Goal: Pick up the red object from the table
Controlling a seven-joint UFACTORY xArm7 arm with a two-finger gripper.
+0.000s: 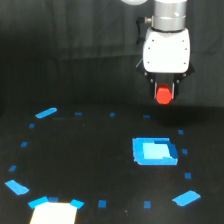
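Holding red object (163, 95) clamped in hand (164, 95), seemingly clear above worktop (90, 160), beyond blue patch (154, 151). Judging pick essentially done; next calling only for steady grip, no slipping.

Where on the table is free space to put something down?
Bare black table lies between the blue square patch and the tape strip at the exterior view's left. More crowded: around the patch, below the gripper holding the red object.
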